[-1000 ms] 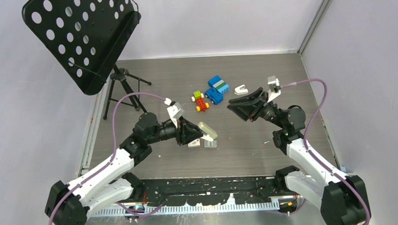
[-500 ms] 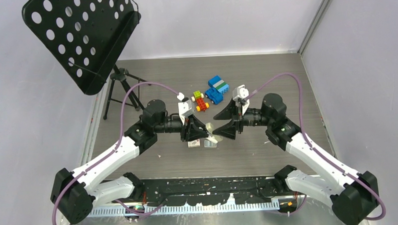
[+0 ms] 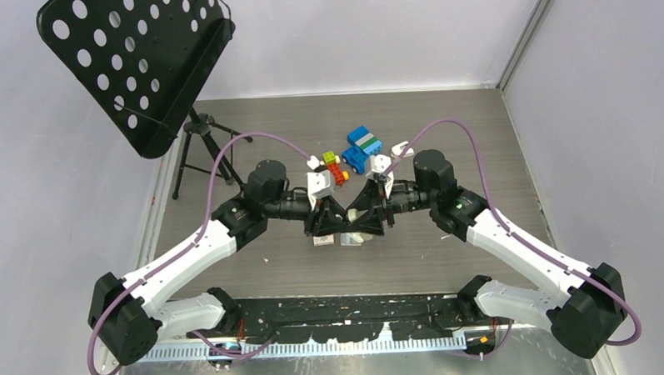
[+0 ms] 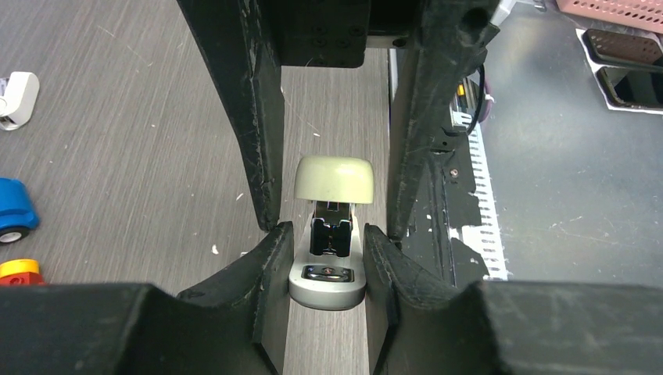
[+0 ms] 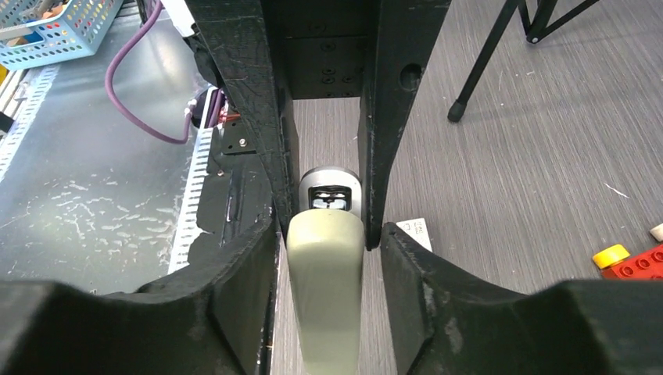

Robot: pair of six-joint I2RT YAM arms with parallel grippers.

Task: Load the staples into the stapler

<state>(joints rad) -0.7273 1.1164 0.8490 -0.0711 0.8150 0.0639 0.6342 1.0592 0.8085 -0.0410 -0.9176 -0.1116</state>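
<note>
The stapler (image 4: pixel 328 269) is held off the table, its white base clamped between my left gripper's fingertips. My left gripper (image 4: pixel 327 269) is shut on it. Its grey-beige top (image 4: pixel 336 180) is hinged up and shows black inner parts. In the right wrist view that top (image 5: pixel 324 281) lies between my right gripper's (image 5: pixel 327 266) fingers, with a gap on the right side; the gripper is open around it. From above both grippers (image 3: pixel 346 220) meet nose to nose and hide the stapler. A small silvery-grey piece (image 3: pixel 351 242), the staples as far as I can tell, lies just below them.
A small whitish box (image 3: pixel 322 240) lies beside the grey piece. Toy blocks, blue (image 3: pixel 362 149) and red-yellow-green (image 3: pixel 335 166), sit behind the grippers. A white claw-shaped piece (image 4: pixel 17 98) lies farther off. A black music stand on a tripod (image 3: pixel 202 150) stands at far left.
My right gripper has swung left from the right side of the table and now straddles the stapler's top. My left gripper has moved a little right, still holding the stapler.
</note>
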